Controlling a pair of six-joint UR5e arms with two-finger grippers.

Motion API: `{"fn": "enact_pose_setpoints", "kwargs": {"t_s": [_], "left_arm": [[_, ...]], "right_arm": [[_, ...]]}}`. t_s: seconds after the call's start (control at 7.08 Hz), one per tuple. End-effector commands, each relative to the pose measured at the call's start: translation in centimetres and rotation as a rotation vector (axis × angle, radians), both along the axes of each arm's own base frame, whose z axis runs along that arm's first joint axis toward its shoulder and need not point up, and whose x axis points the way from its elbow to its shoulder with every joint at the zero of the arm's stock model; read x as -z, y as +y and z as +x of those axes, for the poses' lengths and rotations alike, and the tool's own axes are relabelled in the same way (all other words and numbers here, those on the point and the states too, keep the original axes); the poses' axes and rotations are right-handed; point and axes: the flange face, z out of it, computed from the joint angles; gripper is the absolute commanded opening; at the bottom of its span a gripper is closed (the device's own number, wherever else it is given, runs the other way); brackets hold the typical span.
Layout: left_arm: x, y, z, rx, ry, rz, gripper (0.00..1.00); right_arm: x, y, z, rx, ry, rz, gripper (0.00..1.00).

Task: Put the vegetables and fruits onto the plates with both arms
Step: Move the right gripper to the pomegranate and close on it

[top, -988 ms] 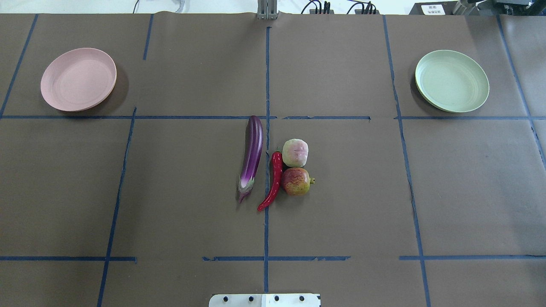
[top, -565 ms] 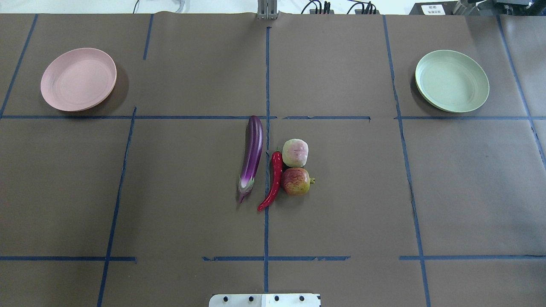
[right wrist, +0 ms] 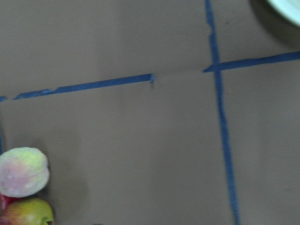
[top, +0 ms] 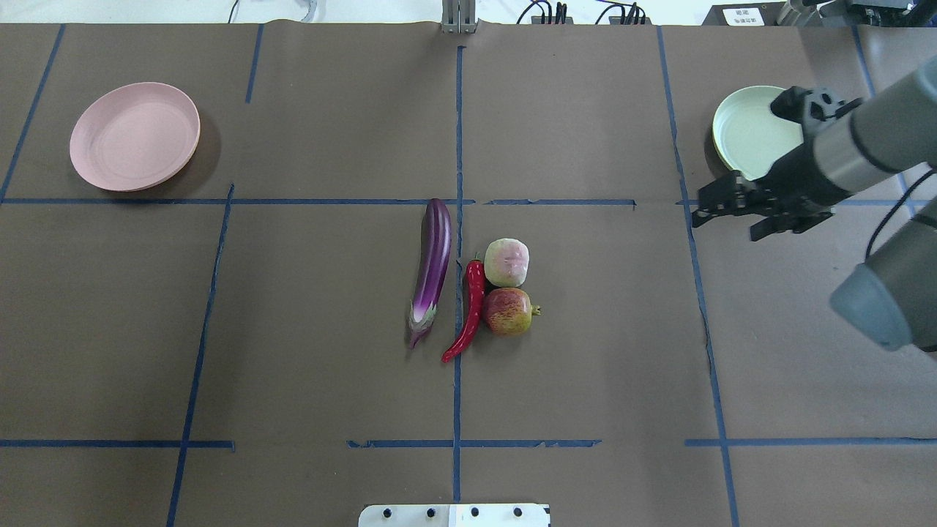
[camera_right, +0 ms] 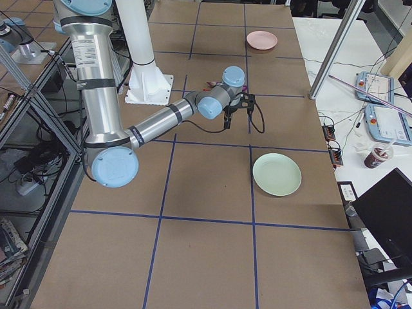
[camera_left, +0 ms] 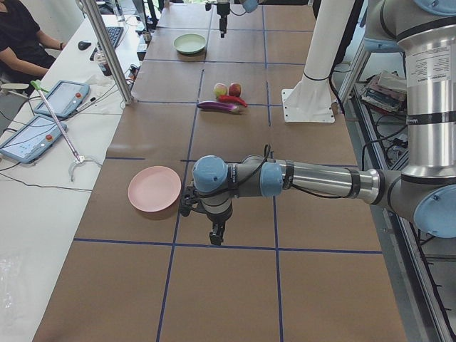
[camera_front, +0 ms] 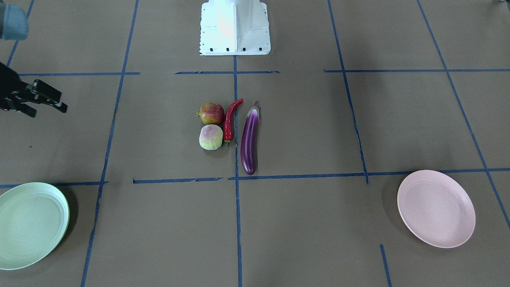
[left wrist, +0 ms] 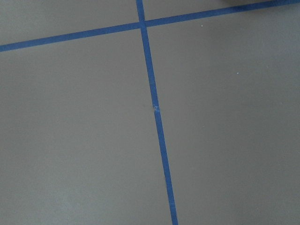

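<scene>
The purple eggplant [top: 433, 267], the red chili pepper [top: 472, 307], the red-and-yellow pomegranate-like fruit [top: 509, 312] and the pale green, pink-blushed fruit [top: 506, 262] lie close together at the table's middle. The pink plate [top: 135, 136] stands empty at the far left. The mint green plate [top: 747, 132] stands empty at the far right, partly hidden by my right arm. My right gripper [top: 728, 223] is open and empty, above the table between the green plate and the fruits. My left gripper [camera_left: 214, 235] shows only in the exterior left view, next to the pink plate [camera_left: 154, 188]; it is empty, but I cannot tell whether it is open or closed.
Blue tape lines divide the brown table cover. The white base block [camera_front: 235, 28] stands at the robot's edge. An operators' table with tablets [camera_left: 32, 135] and a seated person [camera_left: 21, 35] runs along the far side.
My right arm has come into the overhead view from the right, and its gripper now covers part of the green plate. The vegetables, fruits and plates have not moved.
</scene>
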Motion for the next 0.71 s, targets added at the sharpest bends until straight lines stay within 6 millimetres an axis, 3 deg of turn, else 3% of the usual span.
{"fn": "enact_pose_setpoints", "kwargs": {"t_s": [0.0, 0.14, 0.28, 0.56], "left_arm": [[0.5, -0.2, 0.0, 0.002, 0.001, 0.035, 1.0], [0.5, -0.2, 0.0, 0.002, 0.001, 0.035, 1.0], [0.5, -0.2, 0.0, 0.002, 0.001, 0.038, 1.0], [0.5, -0.2, 0.0, 0.002, 0.001, 0.038, 1.0]], "right_arm": [[8.6, 6.1, -13.5, -0.059, -0.031, -0.065, 1.0], [11.7, 7.4, -17.8, -0.094, 0.014, -0.096, 1.0], [14.3, 8.0, -20.4, -0.088, 0.113, -0.136, 1.0], [14.4, 8.7, -24.3, -0.123, 0.184, -0.119, 1.0]]}}
